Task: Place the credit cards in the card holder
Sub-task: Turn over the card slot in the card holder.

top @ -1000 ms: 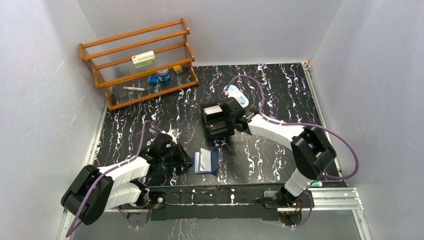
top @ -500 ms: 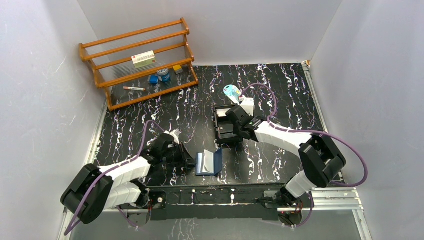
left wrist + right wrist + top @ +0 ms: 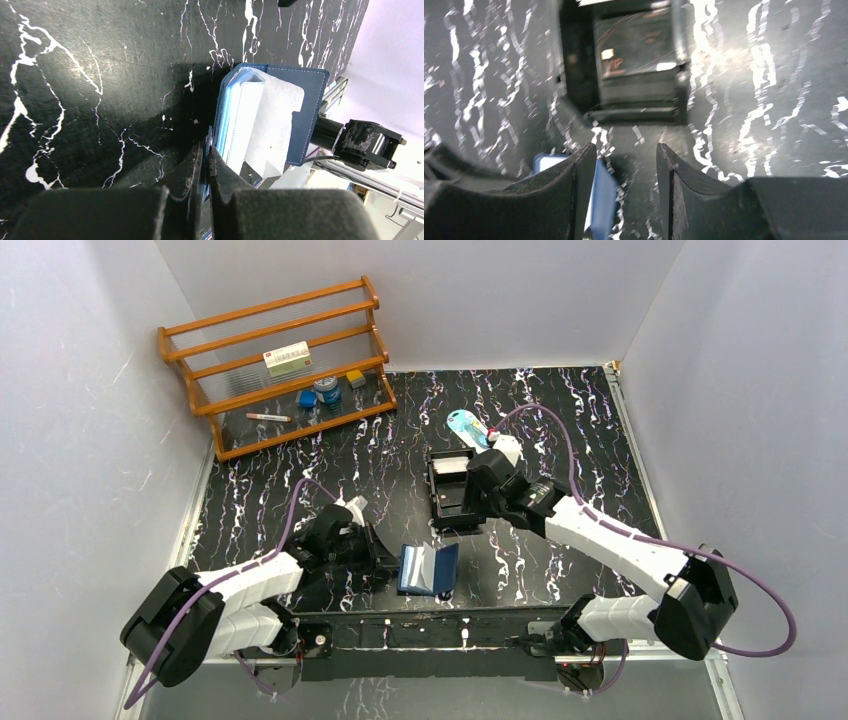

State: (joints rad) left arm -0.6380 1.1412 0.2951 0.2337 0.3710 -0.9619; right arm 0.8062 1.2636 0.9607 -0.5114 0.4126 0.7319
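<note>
Standing half-open on the tabletop, the card holder [image 3: 428, 568] sat right at the tips of the left gripper [image 3: 205, 162]. That pincer's jaws were pressed together, clamped on a thin edge of the holder. The outside was navy, grained like leather, with pale stitching. The inside had shiny light-blue pockets and one cloudy clear sleeve; nothing could be made out in the pockets.

The credit cards [image 3: 452, 462] lay in the black tray [image 3: 437, 502], just ahead of the right gripper [image 3: 624, 175]. A white edge showed at the tray's far end. The right wrist view was blurred, but it gave a dark, scratched flat face with a small gold square. The tray was rectangular, open-topped hard plastic.

The right pincer's fingers [image 3: 579, 190] stood apart with nothing between them, and a blue corner of the holder sat just off one fingertip.

Beyond the tray lay a rounded white-and-light-blue object [image 3: 465, 425]; what it was could not be told. The table [image 3: 570, 420] was black with white marble veins.

Well beyond the left pincer stood a slatted wooden rack [image 3: 270, 330]. It held a white-and-red box [image 3: 287, 359] and a few small blue pieces [image 3: 307, 397].
</note>
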